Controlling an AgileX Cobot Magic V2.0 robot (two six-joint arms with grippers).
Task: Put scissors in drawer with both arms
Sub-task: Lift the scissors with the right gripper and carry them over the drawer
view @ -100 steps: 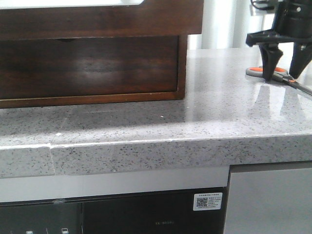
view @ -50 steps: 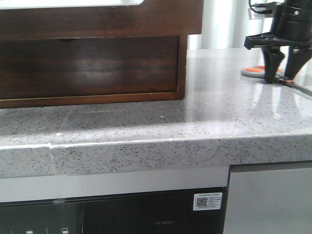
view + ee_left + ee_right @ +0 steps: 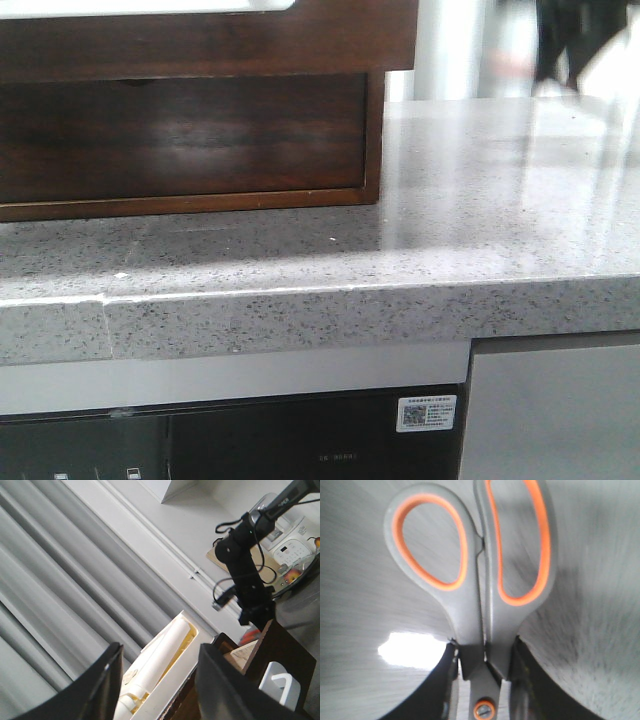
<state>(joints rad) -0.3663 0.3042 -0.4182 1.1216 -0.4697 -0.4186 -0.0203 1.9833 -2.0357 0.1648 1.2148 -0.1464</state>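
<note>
Right gripper (image 3: 482,680) is clamping scissors (image 3: 475,580) at the pivot; left gripper (image 3: 157,680) is sitting open, angled upward.

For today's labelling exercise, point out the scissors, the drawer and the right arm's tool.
scissors (image 3: 485,580), right wrist view, grey shank between the orange-lined loops.
drawer (image 3: 180,135), front view, middle of its dark glossy front.
right tool (image 3: 482,680), right wrist view, between its fingertips at the pivot.

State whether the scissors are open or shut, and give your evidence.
Shut: the scissors have both handle shanks pressed side by side above the pivot screw, clamped in the right end effector.
</note>
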